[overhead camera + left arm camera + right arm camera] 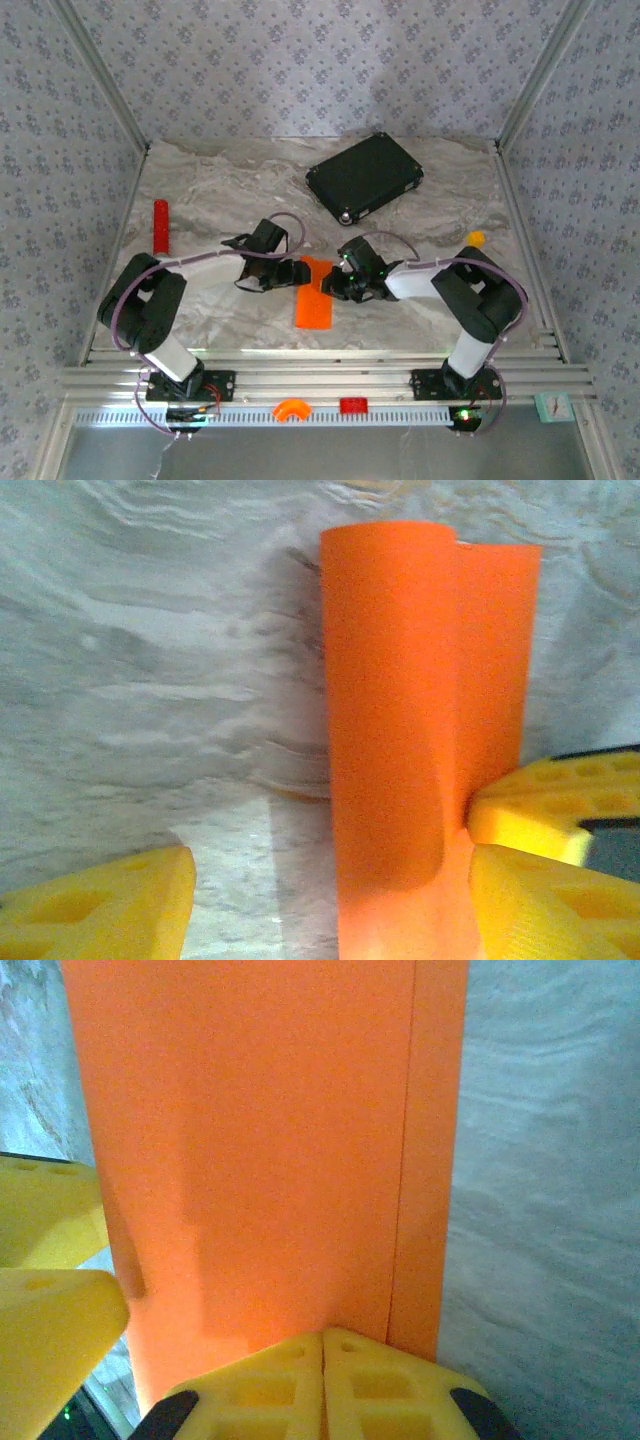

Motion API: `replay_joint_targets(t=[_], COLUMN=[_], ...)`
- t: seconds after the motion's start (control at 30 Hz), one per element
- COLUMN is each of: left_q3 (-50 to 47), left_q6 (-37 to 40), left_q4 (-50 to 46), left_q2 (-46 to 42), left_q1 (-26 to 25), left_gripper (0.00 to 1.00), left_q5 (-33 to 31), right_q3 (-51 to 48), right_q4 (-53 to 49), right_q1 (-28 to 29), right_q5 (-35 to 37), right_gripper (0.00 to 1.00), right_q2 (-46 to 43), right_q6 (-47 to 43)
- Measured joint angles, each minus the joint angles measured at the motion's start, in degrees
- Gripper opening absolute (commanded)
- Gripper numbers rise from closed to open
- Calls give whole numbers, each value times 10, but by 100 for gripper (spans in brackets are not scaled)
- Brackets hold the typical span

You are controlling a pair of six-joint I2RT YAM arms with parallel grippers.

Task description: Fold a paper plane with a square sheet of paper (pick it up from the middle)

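Top external view: the sheet [314,305] lies flat on the table [220,190], at its middle and toward the near side, between the two grippers. It is folded into a narrow strip. Its long axis runs from the near edge toward the far wall, nearly straight. Both ends are cut square, so neither end makes a point. The left gripper [292,272] sits at the strip's left long edge, near the far end. The right gripper [335,285] sits at the right long edge, across from it. A black case [365,178] lies well beyond them, a red cylinder [160,226] far left, and a small lump [477,238] far right.

Left wrist view: the sheet [400,700] runs straight up the frame. Its left half bulges up as a rounded fold over the flat layer below. The left gripper [332,880] is spread wide and holds nothing. One of its fingers [110,905] rests apart on bare table, and the other touches the strip's right edge.

Right wrist view: the sheet [250,1140] again runs up the frame, with a crease parallel to its right long edge. The right gripper [322,1360] has its pads pressed together at the strip's near side. I cannot tell whether any paper is caught between them.
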Motion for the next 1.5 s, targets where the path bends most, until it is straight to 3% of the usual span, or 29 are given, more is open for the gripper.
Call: replay_joint_targets(t=[0.33,0.9,1.17,1.23,1.5], left_q3=[-12,-33,-33,-33,-33], left_q6=[-32,-40,-29,-29,-29], left_q4=[50,64,49,49,44], left_q2=[0,2,2,2,5], left_q1=[-17,-28,-30,-32,-35], left_gripper=[63,53,47,46,44], left_q5=[54,58,30,18,3], right_q3=[6,-13,-14,-14,-70], right_q4=[-38,28,33,20,-30], right_q1=[-20,28,31,30,1], right_q5=[-17,39,44,50,144], right_gripper=[10,10,25,31,32], right_q2=[-7,-5,-14,-27,-192], right_q6=[-31,51,57,52,51])
